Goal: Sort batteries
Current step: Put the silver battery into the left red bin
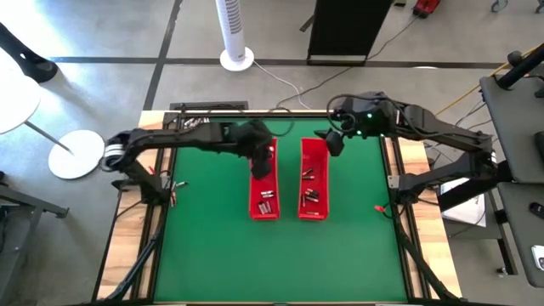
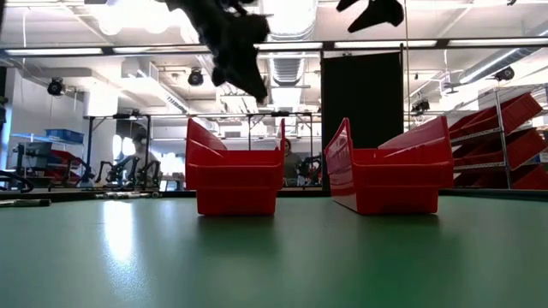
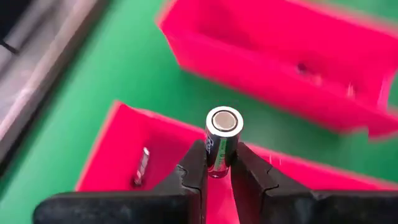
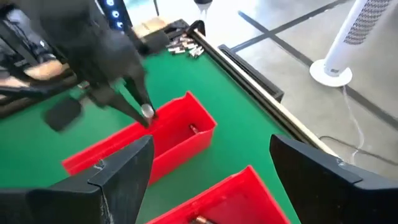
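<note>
Battery (image 3: pixel 222 142) clamped upright between left gripper (image 3: pixel 219 171) fingers, held above the left tray's (image 1: pixel 264 206) far end. More batteries (image 1: pixel 267 202) lie in that tray and in the right tray (image 1: pixel 314 183). Right gripper (image 4: pixel 208 165), fingers wide apart, hovers over right tray's far end. Both trays sit mid-counter (image 1: pixel 212 255).

Two red trays (image 1: pixel 263 200) (image 1: pixel 313 183) side by side on green table mat (image 1: pixel 212 255); white tower fan (image 1: pixel 235 34) on floor beyond table.
</note>
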